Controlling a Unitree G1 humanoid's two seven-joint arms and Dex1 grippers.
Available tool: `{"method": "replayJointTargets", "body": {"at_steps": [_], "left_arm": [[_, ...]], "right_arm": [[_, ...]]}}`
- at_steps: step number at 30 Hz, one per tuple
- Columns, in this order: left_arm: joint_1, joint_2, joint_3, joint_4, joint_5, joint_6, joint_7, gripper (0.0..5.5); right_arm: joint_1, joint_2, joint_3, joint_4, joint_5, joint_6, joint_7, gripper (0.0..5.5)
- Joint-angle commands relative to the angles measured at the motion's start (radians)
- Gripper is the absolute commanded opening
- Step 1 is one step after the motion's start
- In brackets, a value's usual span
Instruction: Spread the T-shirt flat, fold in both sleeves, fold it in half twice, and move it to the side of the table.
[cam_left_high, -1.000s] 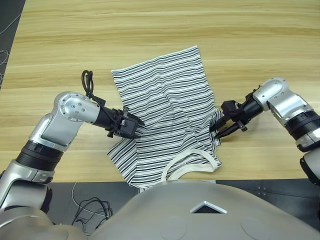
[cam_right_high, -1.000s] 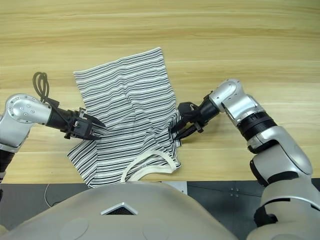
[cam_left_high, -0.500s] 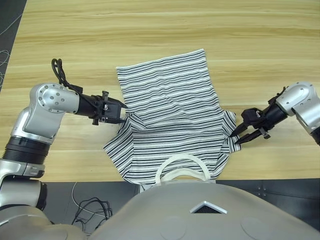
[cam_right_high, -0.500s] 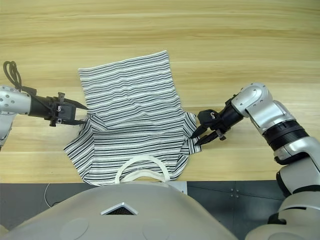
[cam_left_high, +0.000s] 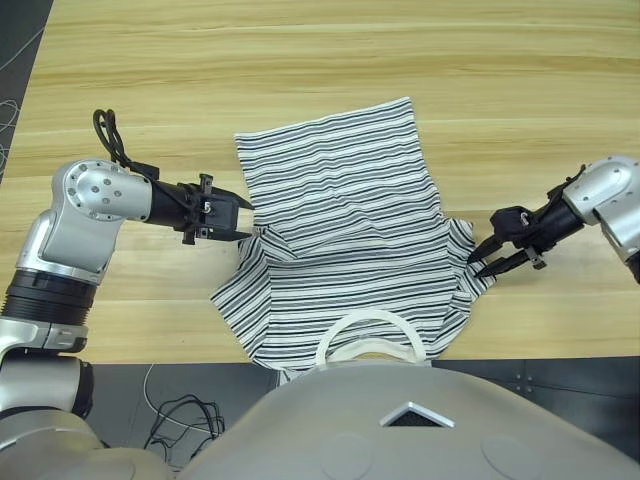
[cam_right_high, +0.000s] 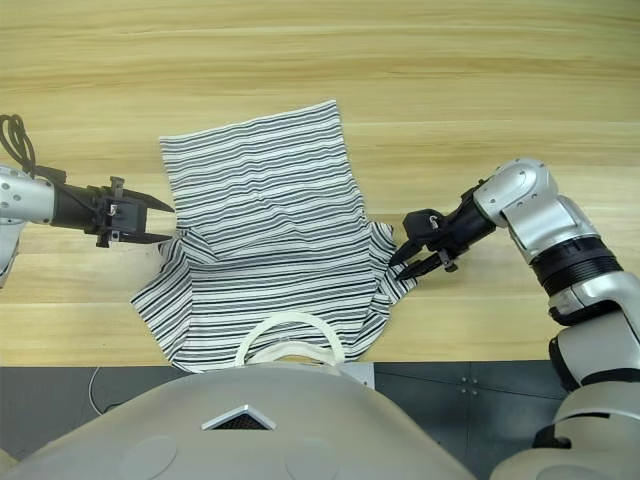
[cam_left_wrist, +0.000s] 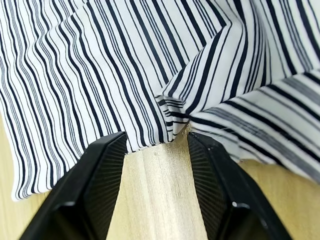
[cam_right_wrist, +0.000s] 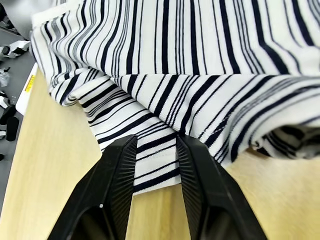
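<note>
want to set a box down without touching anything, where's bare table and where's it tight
Free: the broad far strip of table beyond the hem of the T-shirt, running the whole width. Crowded: the near middle, where the shirt lies, with the left gripper at its left edge and the right gripper at its right sleeve, both open.

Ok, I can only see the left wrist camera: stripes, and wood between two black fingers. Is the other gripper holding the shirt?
Observer: No. The right gripper is open, and the hem of the right sleeve lies between its fingers.
Operator: Is that sleeve flat?
Observer: Not quite. It is wrinkled and partly folded over, next to the main part of the shirt.
Operator: Where's the neck hole?
Observer: The collar is at the near edge of the table, closest to the robot.
</note>
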Motion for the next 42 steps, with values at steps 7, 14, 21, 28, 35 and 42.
{"method": "replayJointTargets", "body": {"at_steps": [7, 14, 21, 28, 35, 42], "left_arm": [[-0.01, 0.014, 0.01, -0.009, -0.004, -0.014, -0.008, 2.25], [-0.013, 0.024, 0.017, -0.019, -0.011, -0.012, -0.016, 2.25], [-0.029, -0.004, 0.001, -0.01, -0.005, -0.02, -0.007, 2.25], [-0.054, -0.008, -0.014, -0.001, 0.003, -0.057, -0.017, 2.25], [-0.009, -0.016, -0.02, -0.059, 0.01, -0.073, 0.006, 2.25], [0.033, -0.009, -0.007, -0.112, 0.002, -0.056, 0.019, 2.25]], "right_arm": [[-0.011, -0.072, 0.022, -0.224, 0.163, 0.128, -0.002, 1.47], [-0.106, -0.205, -0.015, -0.514, 0.282, 0.214, -0.002, 1.47], [-0.246, 0.216, -0.043, -0.258, 0.129, 0.112, -0.178, 1.47], [-0.37, 0.699, -0.055, 0.47, -0.145, -0.225, -0.541, 1.47], [-0.418, 0.839, -0.069, 0.853, -0.381, -0.282, -0.857, 1.47], [-0.462, 0.822, -0.148, 0.912, -0.469, -0.203, -1.026, 1.47]]}}
